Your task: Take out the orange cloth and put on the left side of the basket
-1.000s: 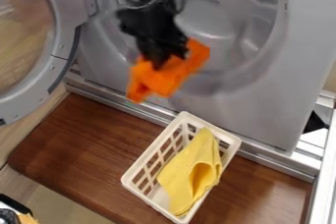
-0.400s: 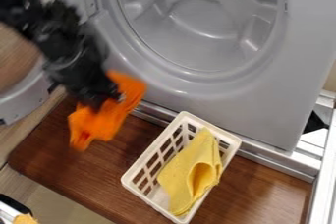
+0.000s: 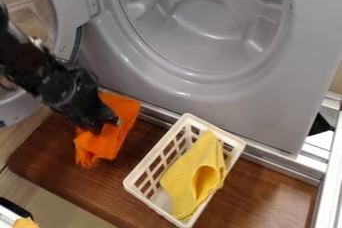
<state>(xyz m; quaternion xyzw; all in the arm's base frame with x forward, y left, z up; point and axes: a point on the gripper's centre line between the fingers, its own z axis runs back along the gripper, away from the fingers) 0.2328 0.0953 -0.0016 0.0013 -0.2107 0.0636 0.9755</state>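
Observation:
My gripper (image 3: 103,123) is at the left, over the brown wooden board, and is shut on the orange cloth (image 3: 119,134). The cloth spreads out on both sides of the fingertips, with its lower end near the board; whether it touches the wood I cannot tell. To the right of it stands the white basket (image 3: 151,161), slanted on the board, with a folded yellow cloth (image 3: 190,174) inside. A strip of brown board shows between the orange cloth and the basket.
Behind the board (image 3: 50,164) rises the grey washing machine front (image 3: 227,107) with its round drum opening. Its open door (image 3: 65,17) stands at the upper left, behind the arm. A metal rail (image 3: 320,172) runs along the right side.
The arm has swung from the drum opening to the left and downward, carrying the orange cloth over the board. The basket and yellow cloth have stayed put.

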